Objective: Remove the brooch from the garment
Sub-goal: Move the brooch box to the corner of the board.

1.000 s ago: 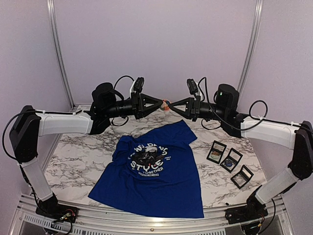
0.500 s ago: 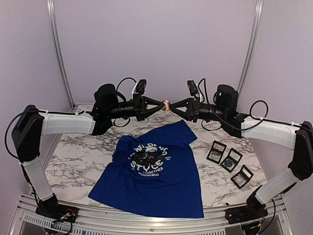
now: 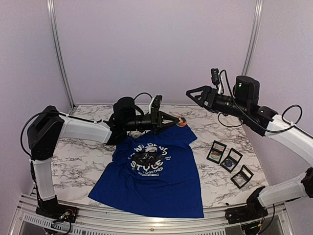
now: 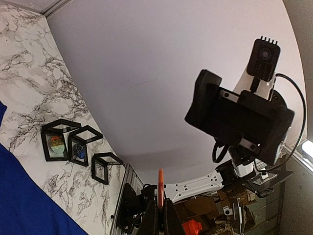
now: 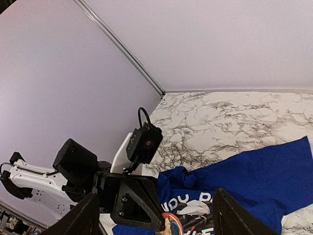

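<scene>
Left gripper (image 3: 177, 122): jaws closed on the brooch (image 3: 182, 121), an orange-rimmed round piece, held out at the far edge of the garment (image 3: 151, 171) (whether it touches the cloth cannot be told). Garment: blue T-shirt, lying printed side up at the middle of the marble table (image 3: 78, 161). Right gripper (image 3: 190, 93): raised at far right, well apart from the brooch, fingers (image 5: 234, 218) spread wide, holding nothing. Three black display frames (image 3: 230, 160) lie right of the shirt.

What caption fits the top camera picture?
Left gripper pinches a small orange round brooch by the royal-blue panda T-shirt; right gripper open.
</scene>
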`<state>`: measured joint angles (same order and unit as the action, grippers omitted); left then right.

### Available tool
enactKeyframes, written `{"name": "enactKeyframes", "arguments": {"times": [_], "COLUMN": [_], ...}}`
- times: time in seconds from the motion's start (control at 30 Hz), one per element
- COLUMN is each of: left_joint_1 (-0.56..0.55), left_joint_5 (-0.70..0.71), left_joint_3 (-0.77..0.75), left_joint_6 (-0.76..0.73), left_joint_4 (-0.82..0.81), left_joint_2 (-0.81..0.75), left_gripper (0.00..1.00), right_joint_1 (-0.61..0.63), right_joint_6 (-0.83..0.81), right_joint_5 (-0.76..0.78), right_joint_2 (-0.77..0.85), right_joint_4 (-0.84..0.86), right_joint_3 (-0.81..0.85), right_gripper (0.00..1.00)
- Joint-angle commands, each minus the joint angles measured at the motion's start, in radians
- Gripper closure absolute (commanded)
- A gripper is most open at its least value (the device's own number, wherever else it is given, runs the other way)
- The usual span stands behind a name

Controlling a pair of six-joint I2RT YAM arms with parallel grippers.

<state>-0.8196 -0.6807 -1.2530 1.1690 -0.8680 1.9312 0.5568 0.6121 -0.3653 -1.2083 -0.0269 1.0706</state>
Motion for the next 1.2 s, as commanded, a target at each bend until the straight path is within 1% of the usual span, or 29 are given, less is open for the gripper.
{"name": "enactKeyframes", "arguments": {"times": [0.0,0.07,0.2,0.27,0.33,0.37,0.47,0.53,0.63,0.77,0.87,1.03,1.17], "left_joint_1": [-0.073,-0.103,-0.167,-0.203,-0.231,-0.243,-0.275,-0.293,-0.316,-0.343,-0.363,-0.388,-0.399], "left_joint_5": [0.024,0.040,0.078,0.090,0.097,0.098,0.098,0.096,0.090,0.109,0.131,0.175,0.210], "left_joint_3": [-0.077,-0.120,-0.214,-0.270,-0.327,-0.359,-0.465,-0.546,-0.669,-0.788,-0.856,-0.976,-1.064], "left_joint_6": [0.019,0.020,0.026,0.035,0.038,0.036,0.002,-0.029,-0.049,-0.042,-0.032,-0.054,-0.064], "left_joint_4": [-0.028,-0.022,-0.012,0.000,0.016,0.032,0.125,0.210,0.298,0.356,0.380,0.454,0.480], "left_joint_2": [0.102,0.150,0.255,0.310,0.370,0.390,0.450,0.494,0.572,0.666,0.717,0.792,0.852], "left_gripper": [1.00,1.00,1.00,1.00,1.00,1.00,1.00,1.00,1.00,1.00,1.00,1.00,1.00], "right_joint_1": [-0.003,-0.004,-0.004,-0.004,-0.004,-0.007,-0.016,-0.026,-0.049,-0.123,-0.235,-0.422,-0.580], "right_joint_6": [-0.095,-0.115,-0.148,-0.156,-0.156,-0.151,-0.106,-0.053,0.024,0.105,0.129,0.127,0.119], "right_joint_5": [0.127,0.144,0.230,0.331,0.481,0.520,0.632,0.703,0.768,0.795,0.765,0.723,0.679], "right_joint_2": [0.058,0.075,0.108,0.132,0.167,0.185,0.250,0.290,0.318,0.319,0.330,0.378,0.367], "right_joint_4": [-0.115,-0.142,-0.238,-0.308,-0.376,-0.407,-0.483,-0.538,-0.621,-0.725,-0.773,-0.795,-0.826], "right_joint_3": [0.064,0.077,0.082,0.077,0.059,0.046,-0.005,-0.038,-0.078,-0.125,-0.155,-0.204,-0.229], "right_gripper": [0.22,0.18,0.18,0.17,0.13,0.10,0.03,0.02,0.02,0.02,0.02,0.02,0.02]}}
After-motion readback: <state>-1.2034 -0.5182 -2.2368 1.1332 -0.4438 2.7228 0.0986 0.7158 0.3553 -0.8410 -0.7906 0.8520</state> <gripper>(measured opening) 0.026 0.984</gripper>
